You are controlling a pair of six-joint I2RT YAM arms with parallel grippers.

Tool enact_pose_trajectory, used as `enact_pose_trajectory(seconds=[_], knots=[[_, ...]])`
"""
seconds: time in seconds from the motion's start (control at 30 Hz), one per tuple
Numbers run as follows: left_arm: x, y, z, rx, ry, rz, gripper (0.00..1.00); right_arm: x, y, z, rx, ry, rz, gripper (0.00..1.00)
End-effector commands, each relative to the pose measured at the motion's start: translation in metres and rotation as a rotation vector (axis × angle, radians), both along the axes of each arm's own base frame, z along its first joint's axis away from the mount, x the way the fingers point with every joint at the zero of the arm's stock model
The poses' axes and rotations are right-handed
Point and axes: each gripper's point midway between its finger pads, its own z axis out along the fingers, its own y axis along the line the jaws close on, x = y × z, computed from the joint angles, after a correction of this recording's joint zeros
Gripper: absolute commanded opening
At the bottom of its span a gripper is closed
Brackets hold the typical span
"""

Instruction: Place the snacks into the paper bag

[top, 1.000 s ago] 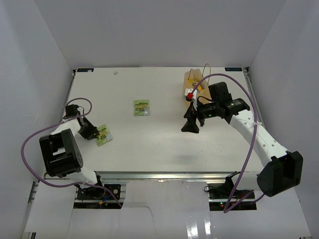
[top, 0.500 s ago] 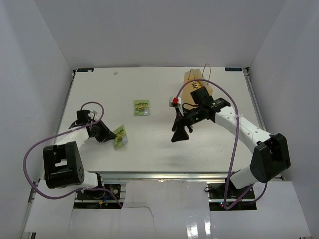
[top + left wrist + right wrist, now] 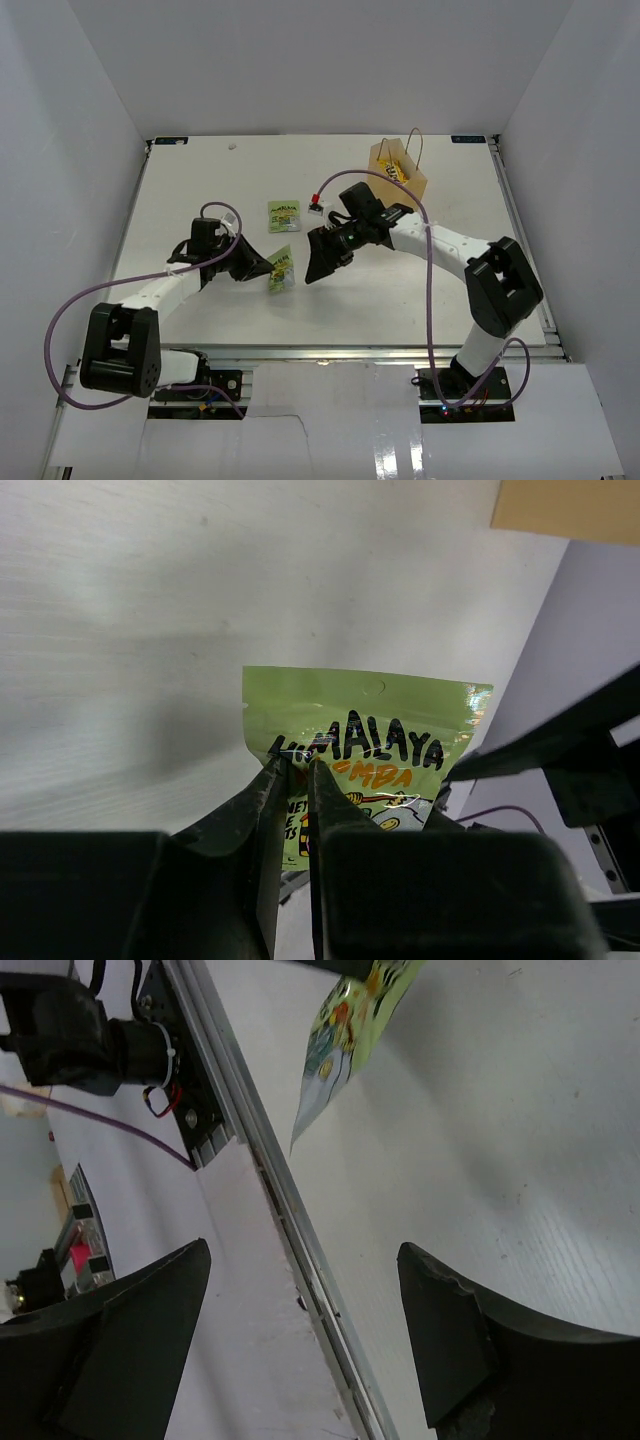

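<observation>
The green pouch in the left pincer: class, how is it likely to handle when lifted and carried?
Probably light: the left pincer holds the green pouch by one edge alone. It is likely fairly stiff, since it stands out flat without drooping. Its glossy film may be slippery, so that thin grip could slide.

held pouch [image 3: 360, 750]: lime green, black block lettering, orange line beneath, shiny foil corner. second pouch [image 3: 284, 216]: green with white. paper bag [image 3: 414, 184]: tan kraft; yellow wrappers [image 3: 397, 171] inside. table [image 3: 400, 300]: white. arms [image 3: 445, 240]: white, black joints. cables [image 3: 431, 310]: purple.
</observation>
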Motion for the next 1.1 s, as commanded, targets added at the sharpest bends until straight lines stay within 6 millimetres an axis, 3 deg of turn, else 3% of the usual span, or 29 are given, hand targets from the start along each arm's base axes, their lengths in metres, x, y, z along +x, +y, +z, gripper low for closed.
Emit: enact_pose_trajectory(seconds=[0.0, 0.27, 0.33, 0.6, 0.7, 0.77, 0.8, 0.93, 1.0, 1.07], knots=[[0.001, -0.023, 0.021, -0.061, -0.048, -0.008, 0.0, 0.028, 0.024, 0.008, -0.015, 0.019, -0.121, 0.81], [-0.005, -0.063, 0.029, -0.091, -0.055, -0.057, 0.0, 0.034, 0.028, -0.009, -0.057, 0.058, -0.167, 0.73], [-0.007, -0.073, 0.028, -0.09, -0.05, -0.081, 0.0, 0.034, 0.028, -0.011, -0.057, 0.068, -0.169, 0.66], [-0.003, -0.081, 0.032, -0.084, -0.06, -0.083, 0.0, 0.03, 0.028, -0.012, -0.038, 0.067, -0.135, 0.14], [-0.002, -0.08, 0.037, -0.086, -0.075, -0.076, 0.03, 0.03, 0.025, -0.008, -0.025, 0.055, -0.125, 0.08], [-0.001, -0.08, 0.043, -0.089, -0.09, -0.071, 0.19, 0.029, 0.024, -0.003, -0.006, 0.034, -0.103, 0.08], [0.001, -0.08, 0.046, -0.091, -0.101, -0.07, 0.36, 0.03, 0.023, -0.001, 0.007, 0.007, -0.079, 0.08], [0.003, -0.077, 0.069, -0.083, -0.18, -0.072, 0.71, 0.036, 0.014, 0.021, 0.067, -0.143, 0.001, 0.08], [0.002, -0.072, 0.086, -0.068, -0.236, -0.076, 0.76, 0.043, 0.008, 0.039, 0.105, -0.224, 0.046, 0.08], [0.005, -0.068, 0.108, -0.045, -0.317, -0.082, 0.83, 0.037, -0.002, 0.056, 0.154, -0.313, 0.144, 0.08]])
